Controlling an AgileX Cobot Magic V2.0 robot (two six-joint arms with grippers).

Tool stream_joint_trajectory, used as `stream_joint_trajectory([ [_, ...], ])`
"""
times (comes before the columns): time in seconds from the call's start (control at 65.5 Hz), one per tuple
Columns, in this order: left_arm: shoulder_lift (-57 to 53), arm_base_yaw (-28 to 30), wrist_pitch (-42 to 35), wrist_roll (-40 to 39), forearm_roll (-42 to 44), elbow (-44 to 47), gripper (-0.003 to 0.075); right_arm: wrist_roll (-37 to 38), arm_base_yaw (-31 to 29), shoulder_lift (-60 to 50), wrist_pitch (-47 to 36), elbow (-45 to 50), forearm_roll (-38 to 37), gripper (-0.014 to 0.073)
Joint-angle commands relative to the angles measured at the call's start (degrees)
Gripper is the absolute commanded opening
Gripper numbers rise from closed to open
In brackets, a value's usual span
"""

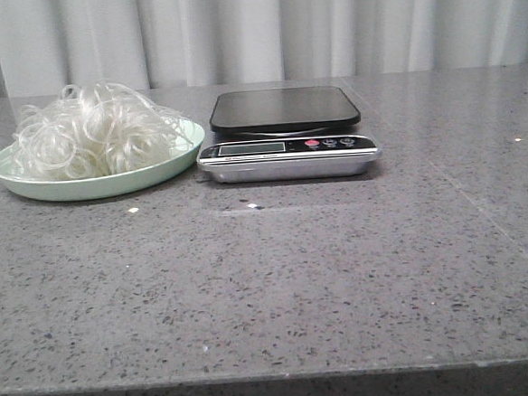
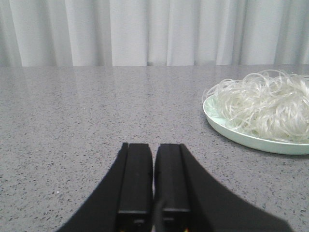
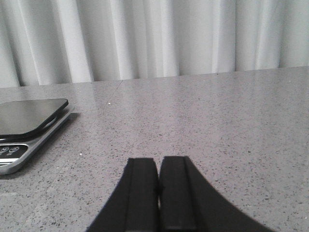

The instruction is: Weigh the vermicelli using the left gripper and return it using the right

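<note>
The vermicelli (image 1: 92,130), a fluffy tangle of thin translucent white loops, lies on a pale mint-green plate (image 1: 145,177) at the table's left. It also shows in the left wrist view (image 2: 264,104) on the plate (image 2: 241,137). A kitchen scale (image 1: 287,133) with a dark platform stands just right of the plate, its platform bare; it shows in the right wrist view (image 3: 29,126) too. My left gripper (image 2: 154,145) is shut and empty, low over the table, apart from the plate. My right gripper (image 3: 159,159) is shut and empty, apart from the scale. Neither gripper shows in the front view.
The grey speckled stone table (image 1: 279,278) runs to a front edge near the bottom of the front view. A pale pleated curtain (image 1: 261,26) hangs behind the table's far edge.
</note>
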Motion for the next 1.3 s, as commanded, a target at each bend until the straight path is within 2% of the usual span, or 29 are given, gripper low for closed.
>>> stream_joint_trajectory([
  [0.0, -1.3, 0.1, -4.3, 0.0, -0.5, 0.4, 0.0127, -0.3, -0.3, -0.9, -4.7, -0.5, -0.8, 0.0159],
  [0.748, -1.3, 0.1, -4.6, 0.0, -0.5, 0.4, 0.0127, -0.3, -0.1, -0.9, -4.7, -0.5, -0.8, 0.0159],
  [0.916, -1.3, 0.1, -12.8, 0.0, -0.5, 0.4, 0.0127, -0.3, -0.1, -0.9, -4.7, -0.5, -0.8, 0.0159],
  [1.115, -0.8, 0.1, -32.8, 0.0, -0.5, -1.5, 0.0127, -0.3, 0.0, -0.9, -4.7, -0.5, -0.8, 0.0159],
  [1.176, 0.1, 0.1, -31.5, 0.0, -1.5, -4.5, 0.0127, -0.3, 0.0, -0.9, -4.7, -0.5, -0.8, 0.0159],
  [1.282, 3.8, 0.1, -20.0, 0.0, -1.5, -14.1, 0.0127, -0.3, 0.0, -0.9, -4.7, -0.5, -0.8, 0.0159],
])
